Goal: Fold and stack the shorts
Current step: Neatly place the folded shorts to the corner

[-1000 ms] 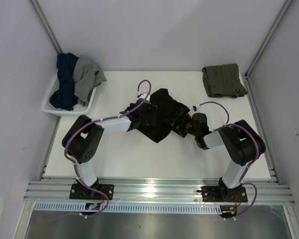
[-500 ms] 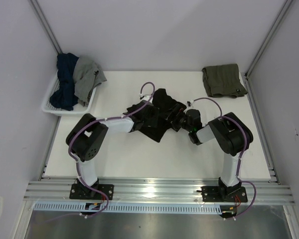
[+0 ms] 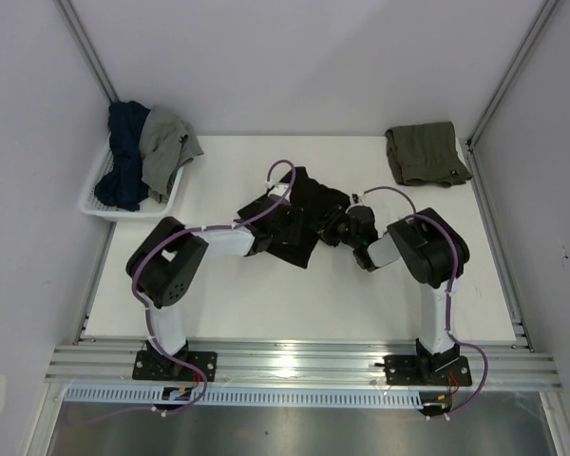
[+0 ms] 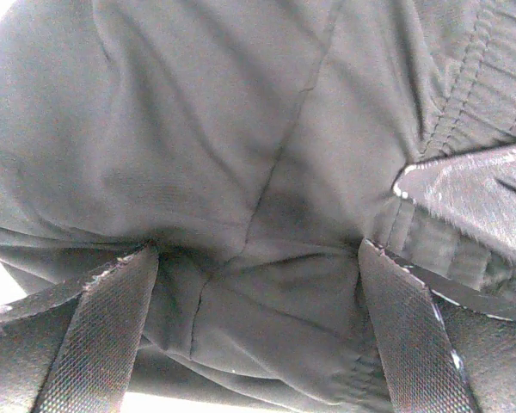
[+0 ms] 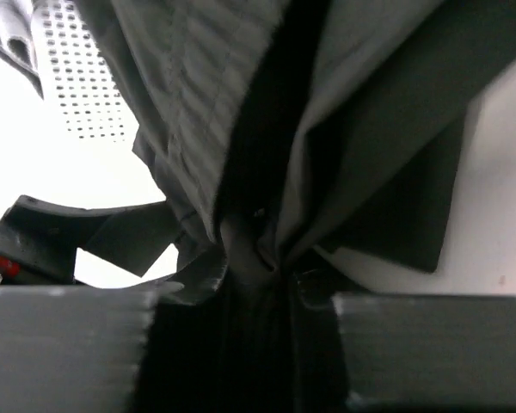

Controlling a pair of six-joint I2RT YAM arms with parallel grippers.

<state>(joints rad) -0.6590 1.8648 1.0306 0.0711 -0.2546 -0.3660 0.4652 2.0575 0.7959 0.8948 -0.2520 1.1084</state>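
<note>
Because the black shorts, crumpled mid-tabletop, looked soft and limp, a bunched edge seemed the best hold: the right claw pinched such a fold, while the left claw stood spread wide over the cloth.

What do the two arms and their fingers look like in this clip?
Both the left arm and right arm have white links between bulky black joints, on black base plates. A purple cable loops along each. The left fingers are dark with woven-textured pads and pale, worn edges; the right fingers look grey and blocky.
</note>
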